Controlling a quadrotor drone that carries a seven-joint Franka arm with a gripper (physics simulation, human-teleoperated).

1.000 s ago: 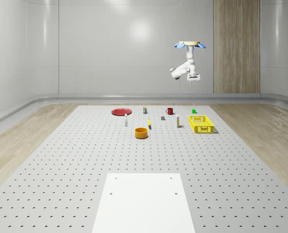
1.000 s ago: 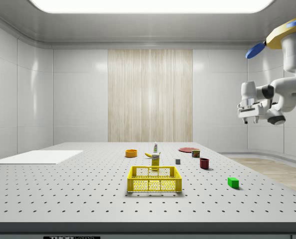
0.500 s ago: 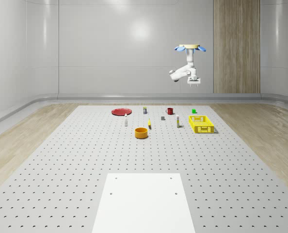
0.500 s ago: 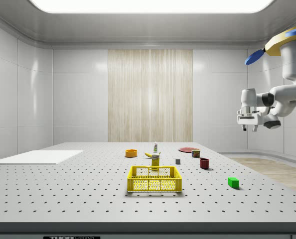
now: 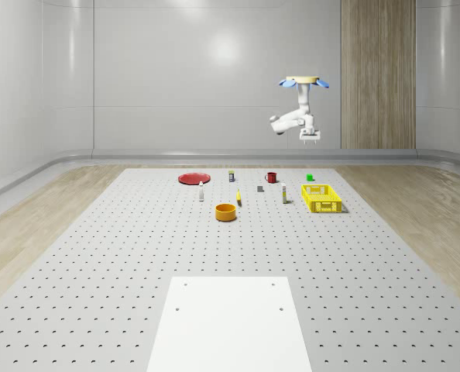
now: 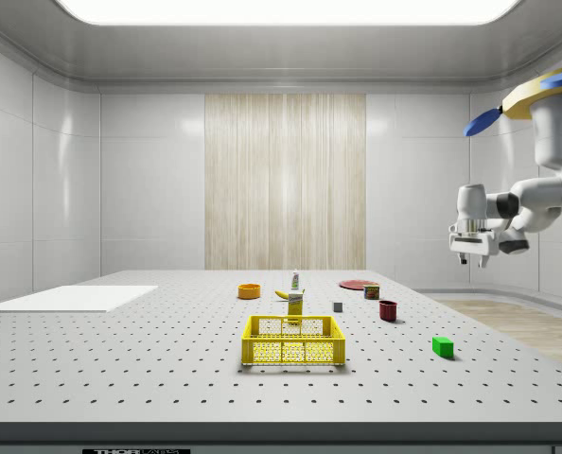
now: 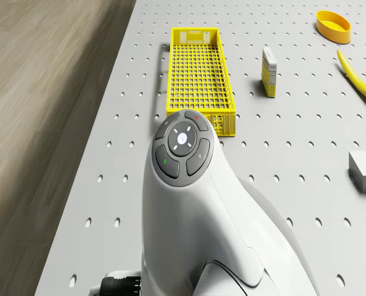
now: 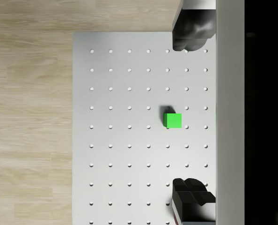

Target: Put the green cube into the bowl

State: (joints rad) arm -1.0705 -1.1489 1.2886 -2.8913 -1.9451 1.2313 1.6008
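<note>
the orange bowl sits on the perforated bench with nothing visible inside it, and the yellow crate near the whole-scene view's right also looks bare within its mesh walls. a red mug stands upright further back; what it holds cannot be told.

the drone hovers high above the far end of the bench, over the spot where the green cube lies. the arm hangs bent beneath it and the gripper points straight down, well above the bench top. in the wrist view the fingers are spread wide apart, grasping nothing and touching nothing, with the green cube seen far below, between them.

the green cube rests flat on the bench close to its far edge, just behind the yellow crate in the whole-scene view and well apart from the bowl. its faces run square with the rows of holes; being a cube, it shows no long axis. in the side view it sits alone to the right of the crate.

a yellow banana, a small carton, a grey block and a red plate lie scattered between.
</note>
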